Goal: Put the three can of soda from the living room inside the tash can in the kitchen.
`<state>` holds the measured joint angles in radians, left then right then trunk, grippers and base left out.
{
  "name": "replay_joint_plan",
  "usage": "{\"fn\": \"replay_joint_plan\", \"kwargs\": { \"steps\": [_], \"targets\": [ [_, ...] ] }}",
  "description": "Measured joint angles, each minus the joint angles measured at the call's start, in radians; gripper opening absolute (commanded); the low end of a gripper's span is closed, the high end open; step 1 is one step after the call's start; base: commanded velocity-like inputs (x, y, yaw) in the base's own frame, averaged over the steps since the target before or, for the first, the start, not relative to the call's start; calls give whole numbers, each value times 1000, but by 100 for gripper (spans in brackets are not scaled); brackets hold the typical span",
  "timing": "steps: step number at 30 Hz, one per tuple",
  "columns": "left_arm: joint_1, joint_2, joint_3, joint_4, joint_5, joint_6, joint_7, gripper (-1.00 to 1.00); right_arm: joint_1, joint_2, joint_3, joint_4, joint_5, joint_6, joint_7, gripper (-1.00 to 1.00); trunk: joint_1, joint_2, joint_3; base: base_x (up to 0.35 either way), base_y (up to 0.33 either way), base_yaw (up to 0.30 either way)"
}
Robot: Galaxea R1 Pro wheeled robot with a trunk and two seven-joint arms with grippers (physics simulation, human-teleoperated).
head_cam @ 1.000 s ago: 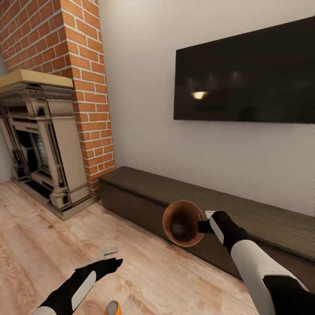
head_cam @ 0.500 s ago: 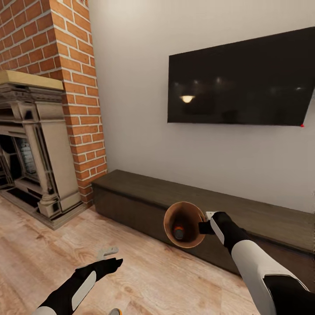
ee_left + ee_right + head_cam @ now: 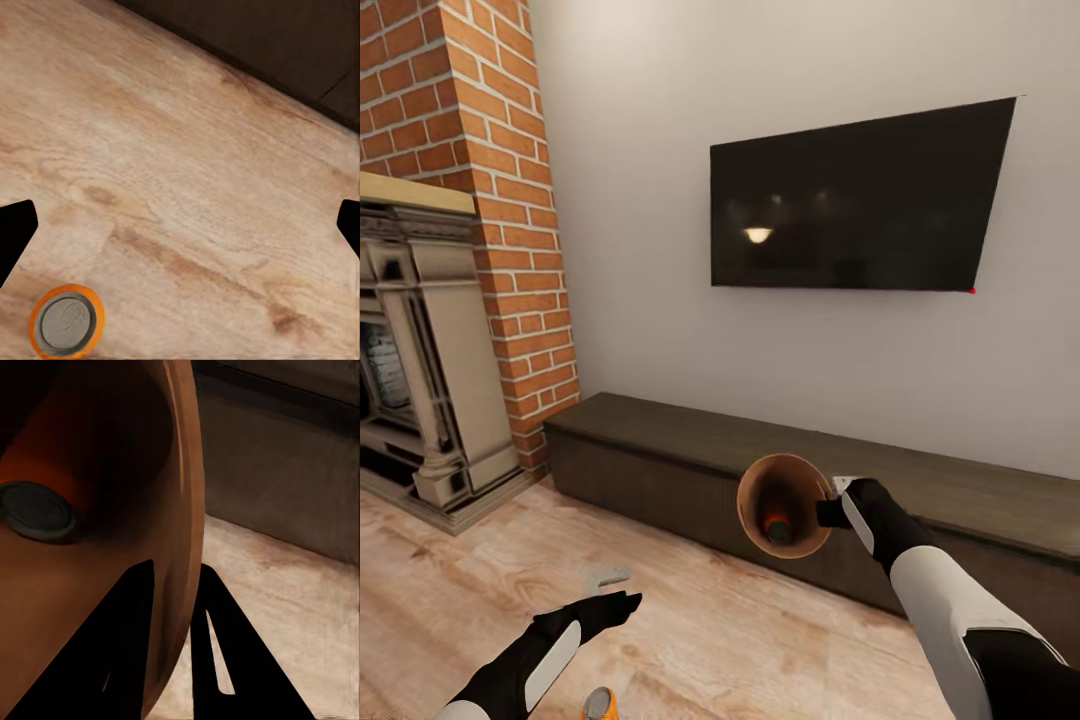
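1. At the bottom edge of the head view, an orange soda can (image 3: 598, 704) with a silver top is seen standing upright on the wood floor (image 3: 760, 640).
2. Above it, the left gripper (image 3: 622, 603) is held open, grasping nothing.
3. At centre, the copper-brown trash can (image 3: 784, 505) is clamped at its rim by the right gripper (image 3: 838, 512); it lies tilted on its side, mouth toward the camera, with an orange can (image 3: 777, 527) inside.
4. Behind, a dark low cabinet (image 3: 690, 450) is seen.

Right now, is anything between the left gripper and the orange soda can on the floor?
Nothing visible: bare wood floor lies between the open left gripper and the upright orange soda can.
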<state>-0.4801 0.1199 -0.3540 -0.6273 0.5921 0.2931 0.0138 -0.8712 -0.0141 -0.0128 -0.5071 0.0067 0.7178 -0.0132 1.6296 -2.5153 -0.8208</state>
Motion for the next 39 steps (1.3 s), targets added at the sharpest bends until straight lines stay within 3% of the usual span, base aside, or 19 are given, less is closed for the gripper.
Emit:
{"fn": "replay_joint_plan", "kwargs": {
  "steps": [4,12,25,39],
  "targets": [
    [0,0,0,0,0,8,0,100,1,0,1,1,-19,0,2,-100,0,0,6,-318,-22,-154],
    [0,0,4,-1,0,11,-1,100,0,0,1,1,-14,4,1,-100,0,0,13,-283,-4,-83],
    [0,0,10,1,0,11,-2,100,-1,0,1,1,-7,7,-2,-100,0,0,19,-3,22,-48],
    [-2,-1,7,7,1,18,-24,100,0,0,1,1,-13,5,-2,-100,0,0,39,4,260,-131]
  ]
}}
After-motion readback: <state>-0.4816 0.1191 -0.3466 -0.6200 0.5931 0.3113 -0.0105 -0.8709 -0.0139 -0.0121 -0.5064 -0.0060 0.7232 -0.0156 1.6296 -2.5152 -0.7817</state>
